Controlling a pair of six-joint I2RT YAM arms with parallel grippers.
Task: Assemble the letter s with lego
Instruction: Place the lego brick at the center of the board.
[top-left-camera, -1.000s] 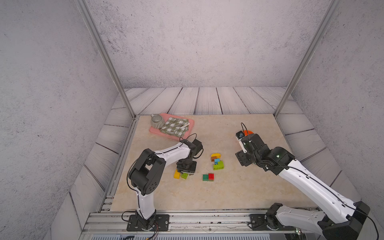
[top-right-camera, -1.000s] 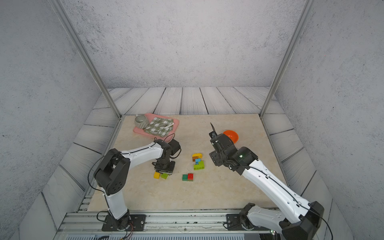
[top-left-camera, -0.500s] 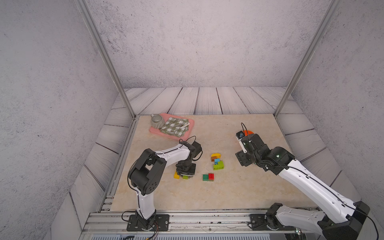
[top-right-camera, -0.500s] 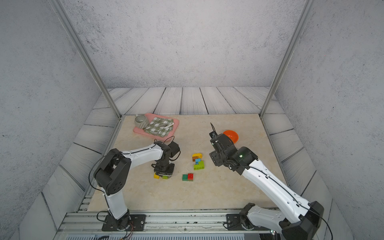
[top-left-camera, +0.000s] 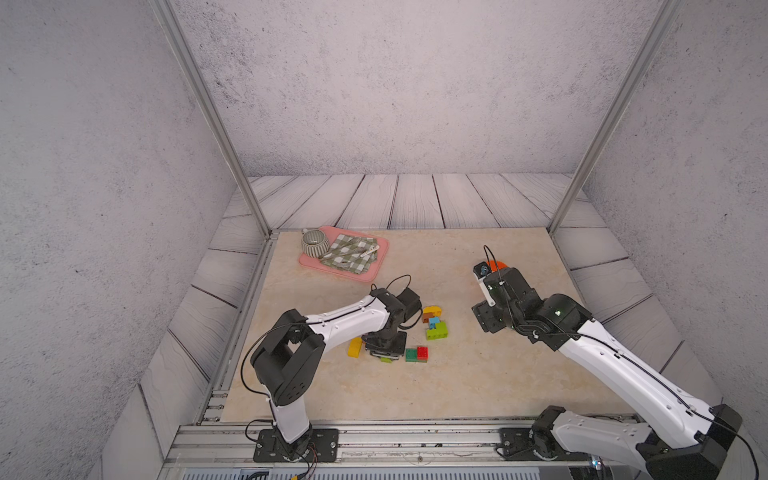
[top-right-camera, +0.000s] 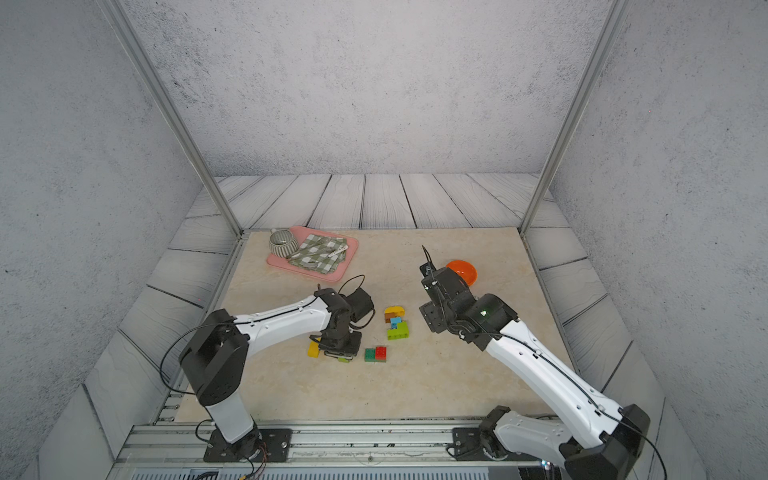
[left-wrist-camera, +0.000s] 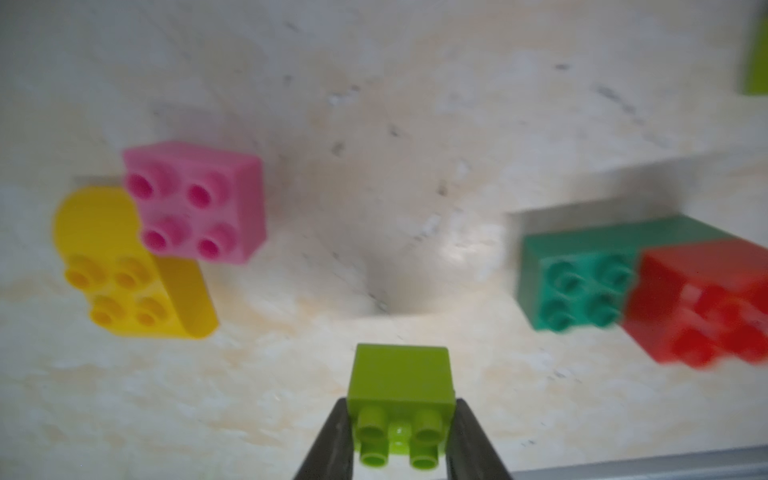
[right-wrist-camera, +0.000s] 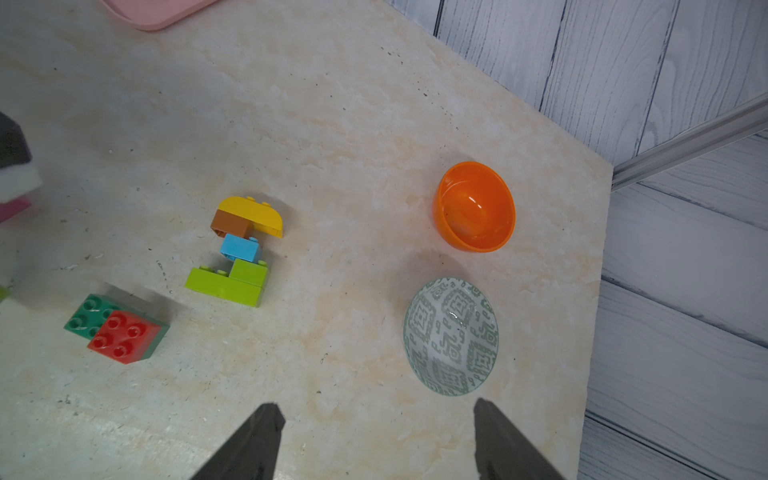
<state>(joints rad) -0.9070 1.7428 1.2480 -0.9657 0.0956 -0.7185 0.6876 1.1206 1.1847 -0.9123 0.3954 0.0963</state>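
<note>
Pinches lime brick (left-wrist-camera: 401, 374) in left claw (left-wrist-camera: 402, 415). Finds half-built letter (top-left-camera: 434, 324) near, to the right and farther back. Holds right claw (right-wrist-camera: 377, 405) spread, empty.

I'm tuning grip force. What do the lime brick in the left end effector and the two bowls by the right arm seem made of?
Lime brick: hard moulded plastic, smooth satin faces, crisp studs. Orange bowl: likely plastic, even colour, glossy highlights. Patterned bowl: glazed ceramic or glass, small glints over green print; unclear which.
</note>
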